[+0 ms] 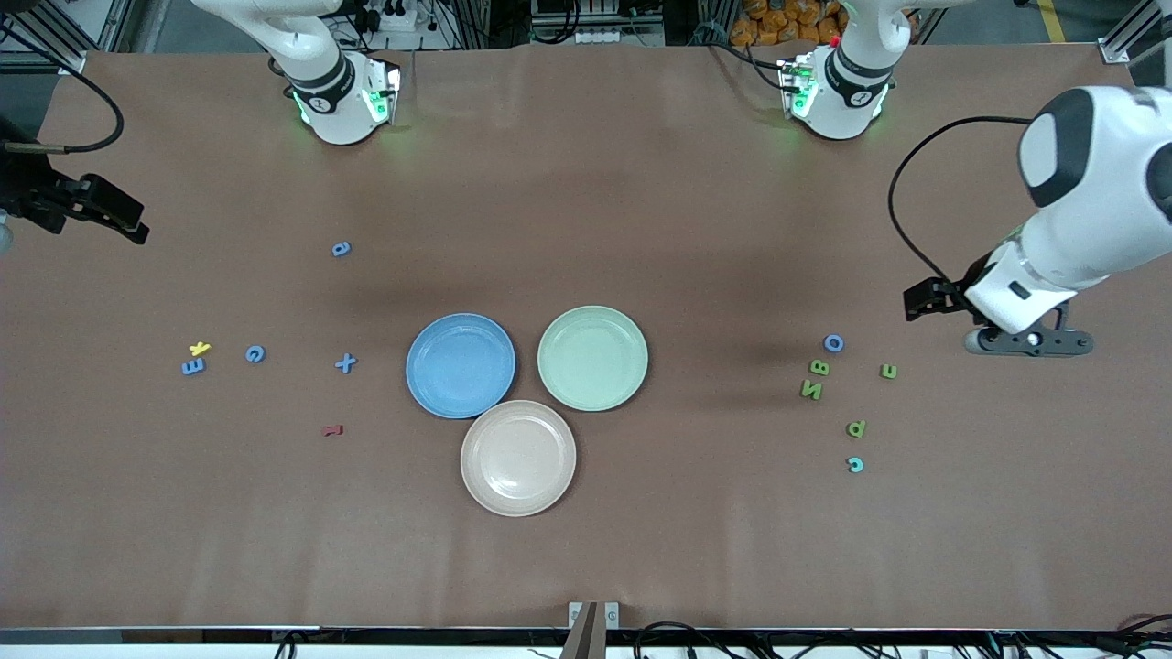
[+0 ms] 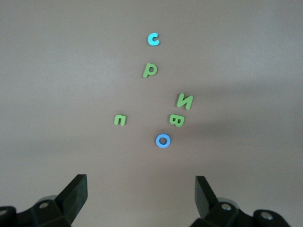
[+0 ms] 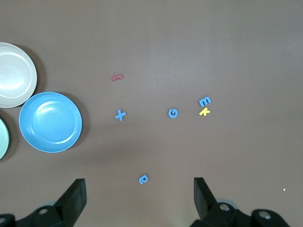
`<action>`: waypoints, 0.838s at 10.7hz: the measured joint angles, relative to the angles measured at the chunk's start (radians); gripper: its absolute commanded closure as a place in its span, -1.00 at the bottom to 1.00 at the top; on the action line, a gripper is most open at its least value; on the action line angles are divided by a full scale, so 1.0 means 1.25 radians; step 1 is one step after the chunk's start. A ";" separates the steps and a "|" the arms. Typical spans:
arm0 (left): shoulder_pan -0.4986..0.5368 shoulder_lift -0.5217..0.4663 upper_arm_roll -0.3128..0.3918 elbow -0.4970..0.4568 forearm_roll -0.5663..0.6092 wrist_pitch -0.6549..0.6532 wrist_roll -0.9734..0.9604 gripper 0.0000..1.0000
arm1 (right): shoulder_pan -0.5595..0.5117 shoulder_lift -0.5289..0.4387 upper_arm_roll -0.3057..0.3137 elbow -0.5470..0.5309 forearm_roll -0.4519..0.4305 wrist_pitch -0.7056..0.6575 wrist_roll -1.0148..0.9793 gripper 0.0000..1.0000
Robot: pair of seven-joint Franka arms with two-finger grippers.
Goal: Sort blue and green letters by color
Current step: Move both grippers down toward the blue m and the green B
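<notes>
letters [image 2: 162, 140] below open left gripper [image 2: 141, 198]

3 plates sit on the brown worktop [image 1: 641, 549]. Landmark: beige plate [image 1: 518, 458]. Blue plate [image 1: 461, 365] and pale green plate [image 1: 592, 358] are next to it, farther from the front camera. Dark red letter [image 1: 332, 430] and yellow letter [image 1: 200, 348] lie toward the right arm's end.

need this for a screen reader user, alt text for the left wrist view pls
The left hand, open, hangs over the brown table above six tiny toy letters: four green letters, one blue O and one light blue C.
</notes>
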 measured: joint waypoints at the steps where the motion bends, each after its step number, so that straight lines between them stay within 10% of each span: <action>1: 0.000 -0.002 -0.013 -0.035 0.000 0.047 0.000 -1.00 | 0.000 0.001 0.000 -0.005 0.000 0.000 0.000 -1.00; 9: -0.015 0.052 -0.039 -0.206 0.011 0.319 0.000 -1.00 | -0.074 0.014 -0.010 -0.404 -0.033 0.419 -0.072 -1.00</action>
